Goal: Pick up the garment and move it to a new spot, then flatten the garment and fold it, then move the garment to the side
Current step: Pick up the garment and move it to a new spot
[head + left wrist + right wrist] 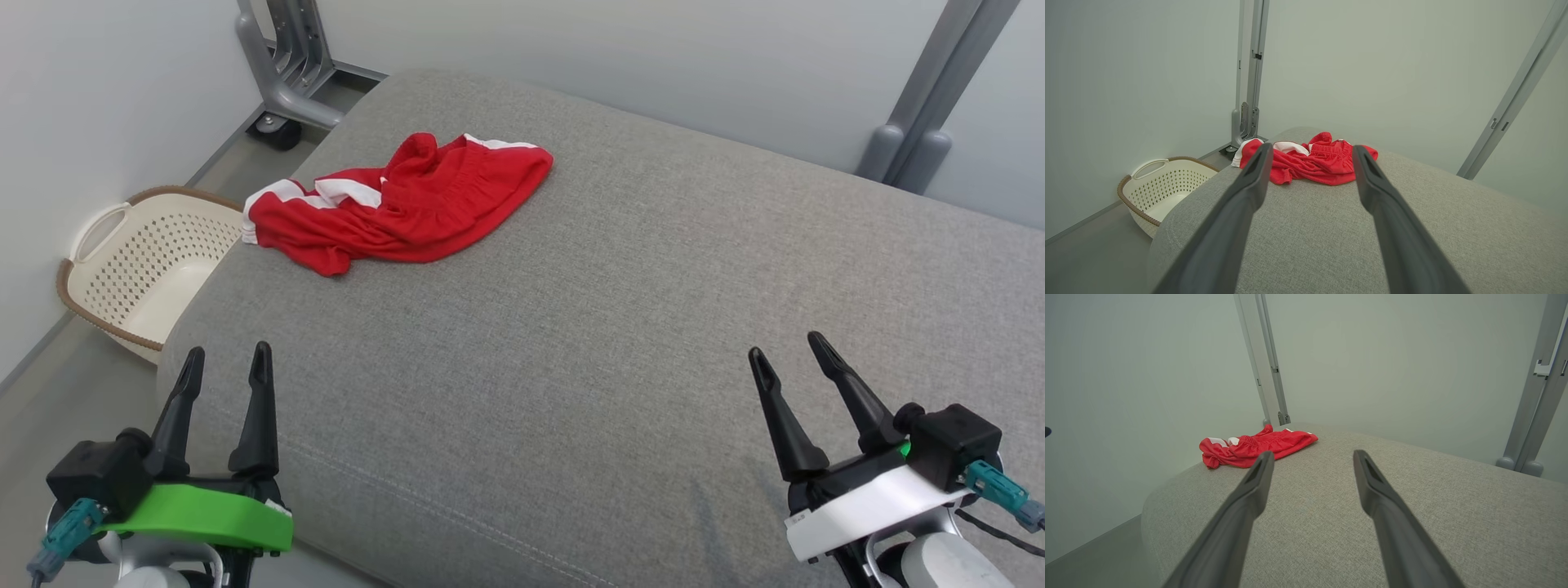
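The garment [408,202] is a pair of red shorts with white stripes, crumpled at the far left of the grey cushioned surface [620,327]. It also lies ahead in the left wrist view as the garment [1310,162] and further off to the left in the right wrist view as the garment [1253,448]. My left gripper [229,353] hovers open over the near left corner, well short of the shorts. At the near right my right gripper [788,343] is open too, far from them. Nothing sits between either pair of fingers.
A cream laundry basket [143,265] with a brown rim stands on the floor left of the surface. Grey metal stand legs [286,61] rise at the far left and a second stand [922,139] at the far right. Pale walls close in behind.
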Robot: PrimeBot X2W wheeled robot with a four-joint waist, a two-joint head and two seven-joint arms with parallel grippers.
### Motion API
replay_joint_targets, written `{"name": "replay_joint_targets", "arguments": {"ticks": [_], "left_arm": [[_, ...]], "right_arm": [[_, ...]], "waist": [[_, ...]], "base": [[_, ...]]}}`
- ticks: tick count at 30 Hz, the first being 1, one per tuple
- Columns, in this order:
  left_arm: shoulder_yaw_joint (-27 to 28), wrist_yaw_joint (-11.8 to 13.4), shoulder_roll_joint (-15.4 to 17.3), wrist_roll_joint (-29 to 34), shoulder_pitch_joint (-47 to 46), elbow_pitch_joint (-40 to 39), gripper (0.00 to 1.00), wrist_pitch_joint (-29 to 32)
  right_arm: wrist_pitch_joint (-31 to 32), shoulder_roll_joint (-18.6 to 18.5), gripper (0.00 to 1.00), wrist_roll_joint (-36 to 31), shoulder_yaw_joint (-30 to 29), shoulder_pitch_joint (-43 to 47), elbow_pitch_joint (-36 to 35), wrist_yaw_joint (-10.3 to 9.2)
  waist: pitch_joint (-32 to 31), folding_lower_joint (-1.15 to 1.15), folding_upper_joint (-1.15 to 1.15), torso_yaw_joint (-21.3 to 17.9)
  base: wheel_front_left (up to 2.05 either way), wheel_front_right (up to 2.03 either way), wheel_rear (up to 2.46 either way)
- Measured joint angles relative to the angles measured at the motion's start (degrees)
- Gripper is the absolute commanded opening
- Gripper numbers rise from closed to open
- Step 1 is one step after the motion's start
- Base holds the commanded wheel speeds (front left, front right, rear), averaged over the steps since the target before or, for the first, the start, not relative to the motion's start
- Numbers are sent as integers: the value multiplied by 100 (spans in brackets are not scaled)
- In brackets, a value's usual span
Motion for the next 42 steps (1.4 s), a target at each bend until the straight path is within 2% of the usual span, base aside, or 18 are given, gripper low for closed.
{"name": "replay_joint_targets", "arguments": {"ticks": [7, 13, 19, 31, 42], "left_arm": [[56, -2, 75, -107, -72, -90, 100, 89], [319, -14, 96, -636, -689, -3, 100, 517], [541, -40, 439, -751, -1362, 458, 100, 975], [786, -160, 720, -1277, -2542, 1459, 100, 1871], [980, -210, 953, -1451, -3232, 2332, 100, 2256]], "right_arm": [[91, -20, 100, -46, 23, -154, -53, 8], [149, -29, 100, -144, 55, -426, -197, 44], [200, -45, 100, -261, 1, -654, -385, 40], [199, -59, 100, -331, -177, -1172, -712, -2], [198, -65, 100, -333, -175, -1532, -745, 66]], "waist": [[203, 0, 0, -136], [479, 0, 0, -370], [812, 0, 0, -647], [1557, 0, 0, -1429], [2152, 0, 0, -2107]], "base": [[0, 0, 0], [0, 0, 0], [0, 0, 0], [0, 0, 0], [0, 0, 0]]}}
